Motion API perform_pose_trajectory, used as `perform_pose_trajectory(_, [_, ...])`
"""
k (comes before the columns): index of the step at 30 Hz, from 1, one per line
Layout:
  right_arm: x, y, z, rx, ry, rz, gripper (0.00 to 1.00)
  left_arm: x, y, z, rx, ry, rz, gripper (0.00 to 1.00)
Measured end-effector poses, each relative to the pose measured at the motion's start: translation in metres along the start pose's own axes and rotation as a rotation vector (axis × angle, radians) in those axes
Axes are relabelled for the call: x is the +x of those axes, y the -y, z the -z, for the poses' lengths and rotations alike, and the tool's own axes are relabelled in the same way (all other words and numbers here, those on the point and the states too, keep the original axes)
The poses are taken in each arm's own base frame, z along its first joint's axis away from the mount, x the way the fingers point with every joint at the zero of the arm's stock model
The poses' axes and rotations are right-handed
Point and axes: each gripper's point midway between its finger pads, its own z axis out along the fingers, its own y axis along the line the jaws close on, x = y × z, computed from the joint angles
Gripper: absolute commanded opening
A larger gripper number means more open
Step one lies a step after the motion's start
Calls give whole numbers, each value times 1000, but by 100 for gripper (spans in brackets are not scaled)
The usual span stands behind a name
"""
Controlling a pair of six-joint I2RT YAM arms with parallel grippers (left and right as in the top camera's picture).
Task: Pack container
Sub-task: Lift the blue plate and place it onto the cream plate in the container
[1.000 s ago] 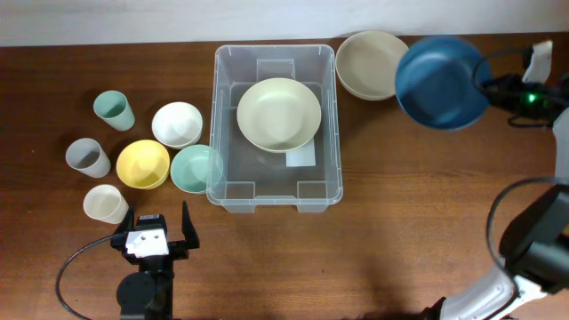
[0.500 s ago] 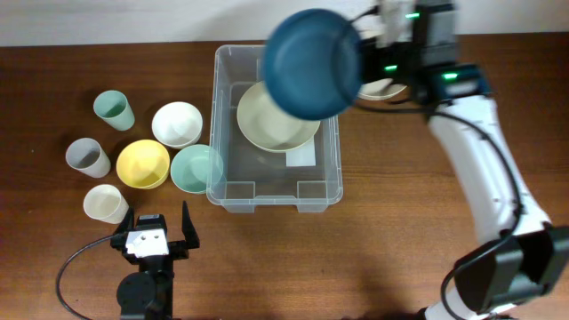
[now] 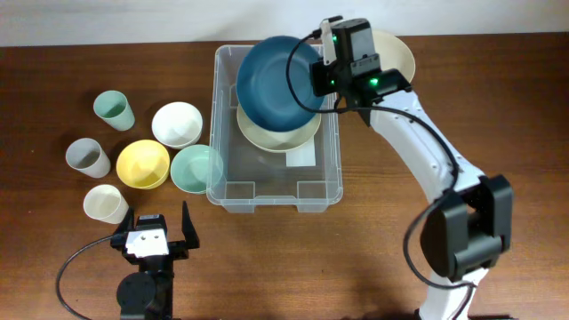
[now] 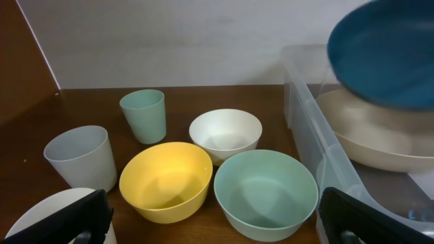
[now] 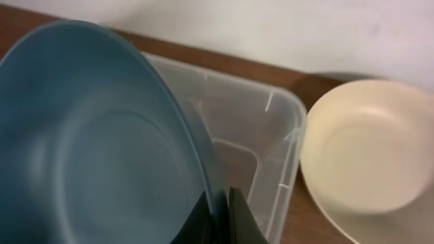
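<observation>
Pinching the rim of the dark blue bowl (image 3: 276, 84), the right hand (image 5: 220, 217) is swinging it in from the far right to hang over the cream bowl (image 3: 277, 138) inside the container (image 3: 267, 191) in the middle of the desk (image 3: 356, 258) (left hand (image 3: 153, 220) idling, spread), so nesting is nearing.

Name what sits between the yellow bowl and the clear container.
The mint-green bowl sits between the yellow bowl and the container; the overhead view shows this most clearly.

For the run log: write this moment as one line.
right end effector: shut on blue bowl rim | blue bowl: tilted over container, above cream bowl | left end effector: open, empty
</observation>
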Motion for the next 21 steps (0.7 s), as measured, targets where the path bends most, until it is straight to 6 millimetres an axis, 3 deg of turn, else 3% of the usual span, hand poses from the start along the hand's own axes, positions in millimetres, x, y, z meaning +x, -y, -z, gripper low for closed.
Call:
perform_pose_trajectory(3, [9, 0, -10, -2, -24, -4, 4, 0, 0, 0, 0, 0, 0, 100])
perform_pose_trajectory(5, [10, 0, -12, -3, -27, -5, 64, 0, 0, 0, 0, 0, 0, 100])
perform_pose_trajectory(7, [6, -2, -13, -14, -7, -8, 75, 0, 0, 0, 0, 0, 0, 100])
perform_pose_trajectory(15, [2, -9, -12, -53, 2, -4, 75, 0, 0, 0, 0, 0, 0, 100])
perform_pose_trajectory(18, [3, -5, -5, -45, -31, -11, 72, 0, 0, 0, 0, 0, 0, 100])
perform_pose_trajectory(21, [-9, 11, 12, -14, -56, -38, 72, 0, 0, 0, 0, 0, 0, 100])
